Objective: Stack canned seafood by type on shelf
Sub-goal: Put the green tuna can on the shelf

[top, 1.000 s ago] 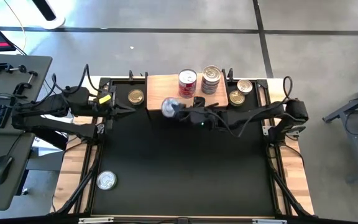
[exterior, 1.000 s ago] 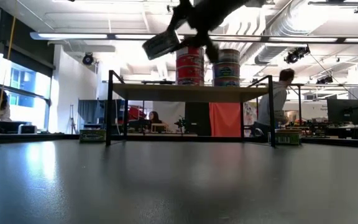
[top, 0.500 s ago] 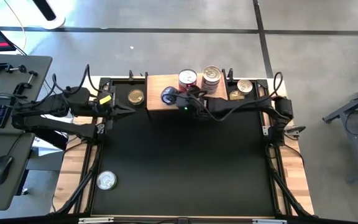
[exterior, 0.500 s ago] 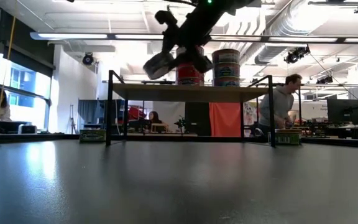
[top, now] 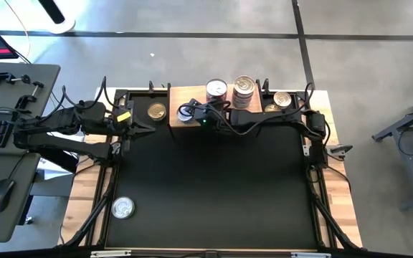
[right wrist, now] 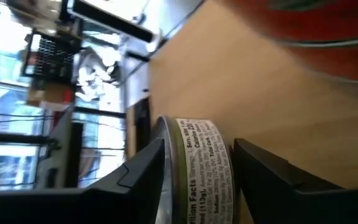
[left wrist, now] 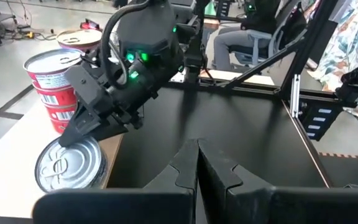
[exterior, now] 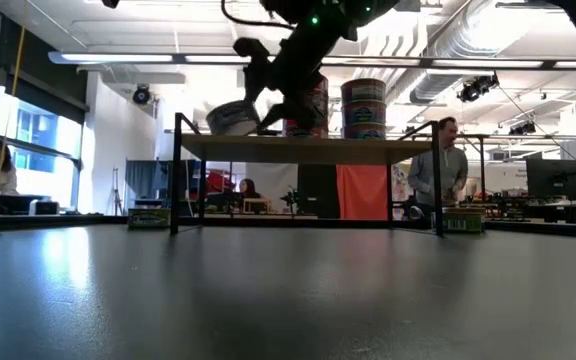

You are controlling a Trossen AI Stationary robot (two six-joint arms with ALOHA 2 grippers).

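The right gripper (top: 186, 112) straddles a small round silver-lidded tin (exterior: 232, 118) on the left end of the light-brown wooden shelf (top: 180, 94), fingers gripping it. The left gripper (left wrist: 197, 167), jaws together, waits at the table's far left.

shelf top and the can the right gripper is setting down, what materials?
Shelf: looks like light unfinished wood, matte, on thin black legs, probably metal. Can at the right gripper: metal, judging by its shiny silver lid with ring pull; the printed side label looks like paper.
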